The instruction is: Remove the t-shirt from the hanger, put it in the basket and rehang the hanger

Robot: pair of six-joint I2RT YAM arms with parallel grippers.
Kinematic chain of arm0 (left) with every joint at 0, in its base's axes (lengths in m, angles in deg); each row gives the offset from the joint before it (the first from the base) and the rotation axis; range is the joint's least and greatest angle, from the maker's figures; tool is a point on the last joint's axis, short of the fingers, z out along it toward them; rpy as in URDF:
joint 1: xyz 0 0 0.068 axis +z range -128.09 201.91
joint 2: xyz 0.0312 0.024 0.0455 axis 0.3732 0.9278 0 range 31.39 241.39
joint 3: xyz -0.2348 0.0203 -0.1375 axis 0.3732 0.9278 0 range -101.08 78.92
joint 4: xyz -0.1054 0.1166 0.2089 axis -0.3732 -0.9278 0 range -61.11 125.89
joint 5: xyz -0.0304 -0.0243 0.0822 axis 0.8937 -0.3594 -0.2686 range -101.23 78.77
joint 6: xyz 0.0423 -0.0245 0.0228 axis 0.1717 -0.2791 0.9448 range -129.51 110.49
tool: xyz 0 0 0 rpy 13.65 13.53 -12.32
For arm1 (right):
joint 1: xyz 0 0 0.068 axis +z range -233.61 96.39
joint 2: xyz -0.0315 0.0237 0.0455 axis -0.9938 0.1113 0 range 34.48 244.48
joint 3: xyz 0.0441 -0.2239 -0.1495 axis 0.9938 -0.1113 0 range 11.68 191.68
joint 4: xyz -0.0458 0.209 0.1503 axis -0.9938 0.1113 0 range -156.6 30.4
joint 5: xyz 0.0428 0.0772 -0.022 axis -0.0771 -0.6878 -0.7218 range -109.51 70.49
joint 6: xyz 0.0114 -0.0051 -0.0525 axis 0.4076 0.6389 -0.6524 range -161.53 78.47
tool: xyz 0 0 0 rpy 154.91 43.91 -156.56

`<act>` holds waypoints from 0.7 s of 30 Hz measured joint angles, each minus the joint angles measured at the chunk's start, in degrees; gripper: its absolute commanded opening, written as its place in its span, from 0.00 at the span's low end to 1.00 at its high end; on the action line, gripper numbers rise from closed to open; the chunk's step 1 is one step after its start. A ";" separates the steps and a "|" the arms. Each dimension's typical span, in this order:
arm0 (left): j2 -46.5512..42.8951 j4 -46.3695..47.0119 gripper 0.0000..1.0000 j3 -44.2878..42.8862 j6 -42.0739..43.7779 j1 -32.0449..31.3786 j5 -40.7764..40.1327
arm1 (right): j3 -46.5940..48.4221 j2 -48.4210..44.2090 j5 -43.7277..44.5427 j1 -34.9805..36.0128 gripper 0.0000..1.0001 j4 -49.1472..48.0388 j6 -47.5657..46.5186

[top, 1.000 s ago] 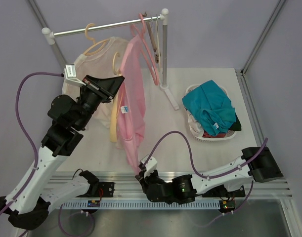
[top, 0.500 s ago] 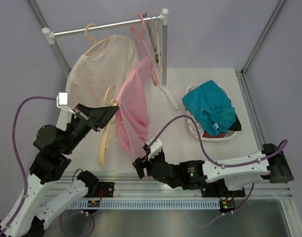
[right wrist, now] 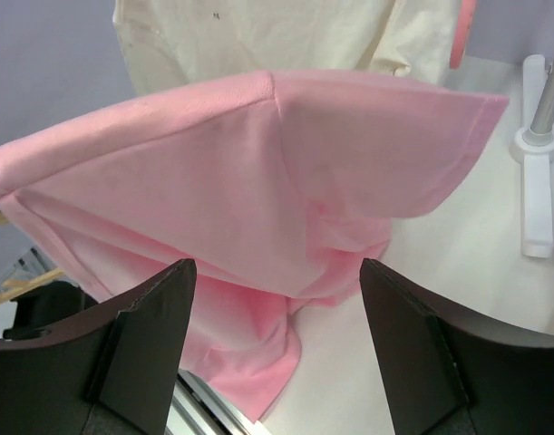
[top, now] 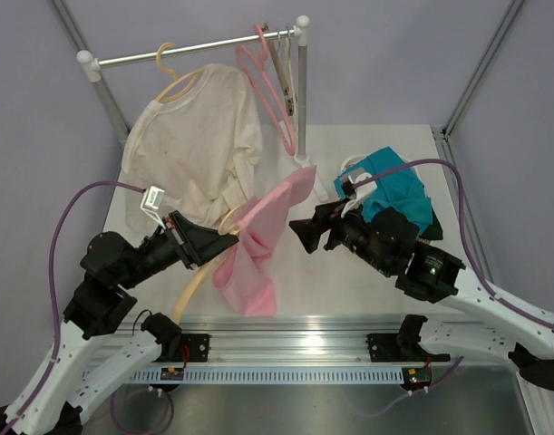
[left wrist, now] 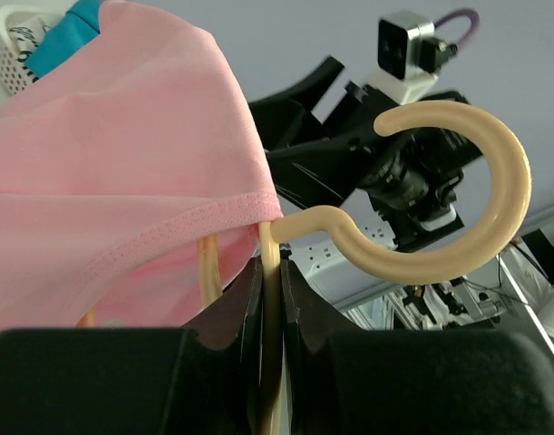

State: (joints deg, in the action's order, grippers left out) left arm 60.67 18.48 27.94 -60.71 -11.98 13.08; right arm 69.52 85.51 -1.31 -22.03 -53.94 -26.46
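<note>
The light pink t-shirt [top: 258, 237] hangs on the pale tan hanger [top: 189, 292], held tilted low over the table's front middle, and its lower part rests on the table. My left gripper [top: 224, 245] is shut on the hanger's bare shoulder arm just beside the hook [left wrist: 481, 181]. The shirt's neck hem [left wrist: 168, 231] lies over the hanger next to my fingers. My right gripper [top: 302, 228] is open, to the right of the shirt and facing it. In the right wrist view the shirt [right wrist: 258, 172] fills the space ahead of my open fingers [right wrist: 140, 335], apart from them.
A cream-white shirt [top: 199, 136] hangs on a peach hanger from the rail [top: 213, 47] at the back left. Bright pink hangers [top: 272, 91] hang by the rail's post [top: 302, 91]. A white basket [top: 363, 243] with a teal garment [top: 390, 195] stands at the right.
My left arm has brought the hanger and pink shirt down from the rail towards the table front. My right arm has swung from the near edge up to the shirt's right side.
</note>
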 measured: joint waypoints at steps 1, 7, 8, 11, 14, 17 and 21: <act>-0.04 0.04 0.00 0.00 0.20 0.00 0.98 | 0.81 0.72 -1.77 -1.29 0.85 0.59 -0.55; -0.04 0.13 0.00 0.00 0.35 0.02 5.14 | 2.64 6.38 -13.90 -4.24 0.81 -0.83 -1.14; -0.04 0.13 0.00 0.02 0.35 0.00 5.53 | 2.45 6.88 -14.86 -4.35 0.79 -1.36 -0.81; -0.35 0.15 0.00 0.15 0.24 0.02 6.95 | 1.51 7.23 -15.65 -4.44 0.60 -3.13 -0.11; -0.63 0.22 0.00 0.20 0.04 0.02 8.87 | 1.33 7.28 -14.10 -4.48 0.19 -4.83 -0.02; -1.25 -0.39 0.00 0.17 0.28 0.07 9.42 | 0.96 7.30 -12.15 -4.59 0.00 -6.99 0.90; -1.55 -3.19 0.00 -0.72 2.21 0.11 9.33 | -0.70 6.47 -10.08 -4.59 0.00 -8.57 1.68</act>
State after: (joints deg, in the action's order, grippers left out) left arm 59.12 15.29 27.22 -58.50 -11.87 22.41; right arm 68.83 91.98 -11.39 -26.62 -62.50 -24.78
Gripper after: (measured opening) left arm 0.132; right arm 0.020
